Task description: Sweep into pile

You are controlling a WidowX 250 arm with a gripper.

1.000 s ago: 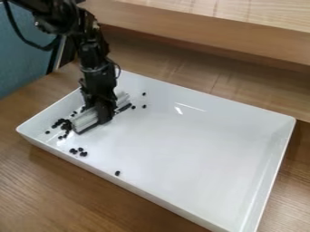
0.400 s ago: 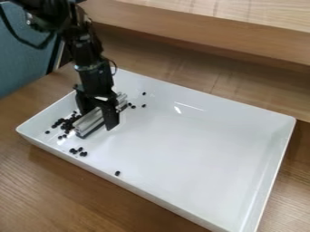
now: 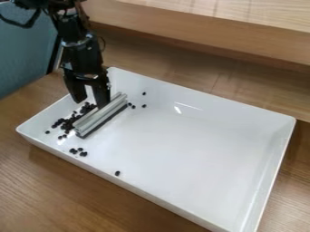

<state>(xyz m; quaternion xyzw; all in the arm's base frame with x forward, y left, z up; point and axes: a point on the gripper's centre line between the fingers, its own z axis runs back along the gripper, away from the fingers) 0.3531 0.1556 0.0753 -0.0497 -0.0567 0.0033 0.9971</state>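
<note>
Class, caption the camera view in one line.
Open gripper by a silvery bar, dark beads clustered and strewn in a white tray.

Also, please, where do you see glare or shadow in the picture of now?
Camera view: small bright streaks of glare on the white tray, near its far side, and a bright patch beside the dark beads; a soft shadow on the table along the tray's near edge.
</note>
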